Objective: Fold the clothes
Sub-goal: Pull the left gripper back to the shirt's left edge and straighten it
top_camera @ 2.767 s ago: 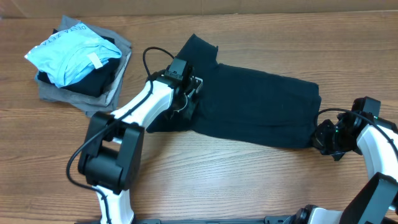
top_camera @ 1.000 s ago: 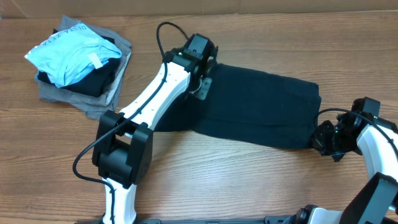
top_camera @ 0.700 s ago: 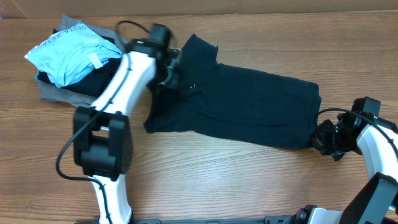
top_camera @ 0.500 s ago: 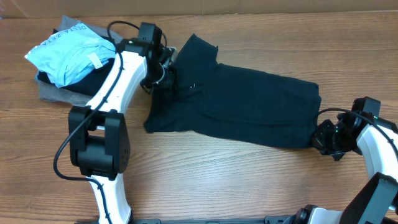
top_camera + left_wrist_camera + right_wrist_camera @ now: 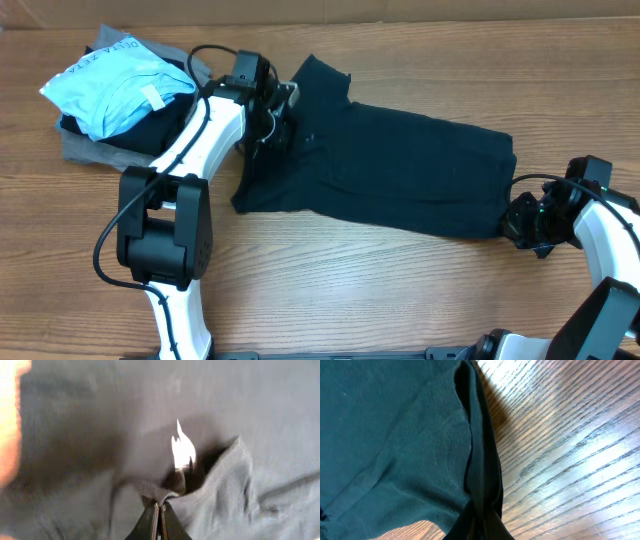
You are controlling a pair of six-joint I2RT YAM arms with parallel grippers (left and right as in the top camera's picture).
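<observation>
Across the middle of the overhead frame, the shirt (image 5: pixel 410 170) is lying on the surface (image 5: pixel 350 290) as a long dark band, running from upper centre-left down to the right. It is looking part-folded: the body seems doubled lengthwise into a strip, with one sleeve sticking out toward the top at its left end. By my judgement the task is roughly midway, since the strip is not yet being brought end to end into a compact packet, and the left end is sitting rumpled and uneven.

At that left end the left gripper (image 5: pixel 281 118) is raised with its fingers together, and the left wrist view is showing a small ridge of cloth bunching at the tips, apparently nipped between them. At the right end the right gripper (image 5: pixel 515 222) is pinching the shirt's folded edge low against the wood.

Its fabric is looking soft and matte, draping flat with shallow wrinkles; no logo is showing. Toward the upper left a pile (image 5: pixel 125 95) of other garments is sitting well apart.
</observation>
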